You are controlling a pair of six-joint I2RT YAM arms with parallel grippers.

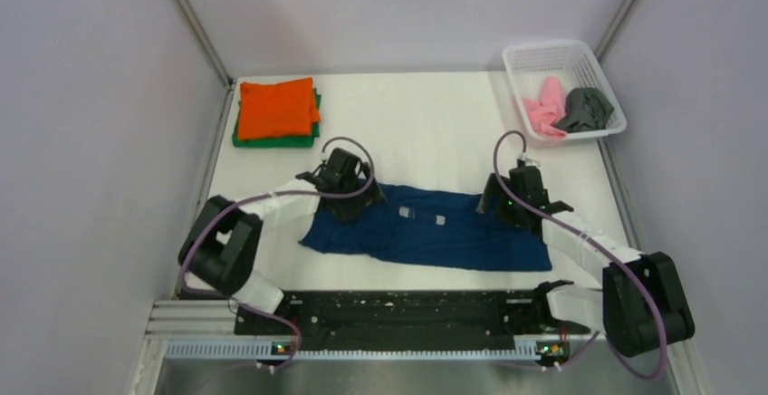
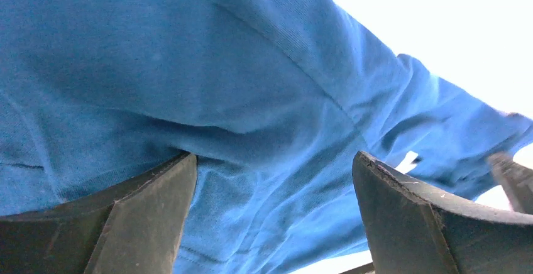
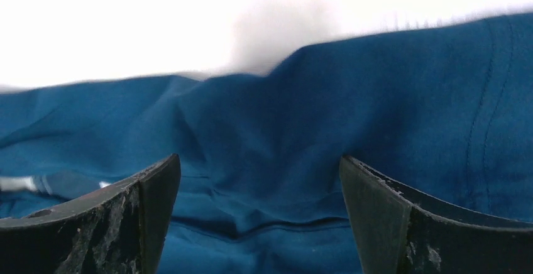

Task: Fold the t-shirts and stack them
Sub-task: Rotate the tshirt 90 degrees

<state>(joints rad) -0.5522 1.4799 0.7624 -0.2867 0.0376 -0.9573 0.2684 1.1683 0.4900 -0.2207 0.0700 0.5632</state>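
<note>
— Navy t-shirt point(image 1: 426, 229) logged: it lies flat as a wide band across the near middle of the counter point(image 1: 417, 123), long side running left to right. Two small pale patches show near its far edge. Fingers?

— Left fingers point(image 1: 351, 203) are down at the shirt's far left corner, right fingers point(image 1: 518, 209) at its far right corner. In both wrist views each pair is spread wide, with wrinkled blue cloth filling the gap between them. Neither side has hold of anything.

— Contact with the cloth?

— The tips are either on it or just above it; cannot tell which.

— Surroundings?

— Far left corner: a folded orange t-shirt point(image 1: 276, 107) sits squarely on a folded green t-shirt point(image 1: 272, 139), with only a green rim showing at the near and right sides. That stack is well apart from the navy one. Far right corner: a white mesh basket point(image 1: 543, 51), set askew to the counter's edge. It holds a crumpled pink t-shirt point(image 1: 543, 114) on the left and a dark grey t-shirt point(image 1: 584, 110) on the right, the two touching.

— Anything in the way?

— The left arm point(image 1: 272, 205) reaches in just beside the shirt's left end. The right arm point(image 1: 580, 245) comes in by its right end and hides the far right corner. White counter separates the navy shirt from both the stack and the basket.
</note>
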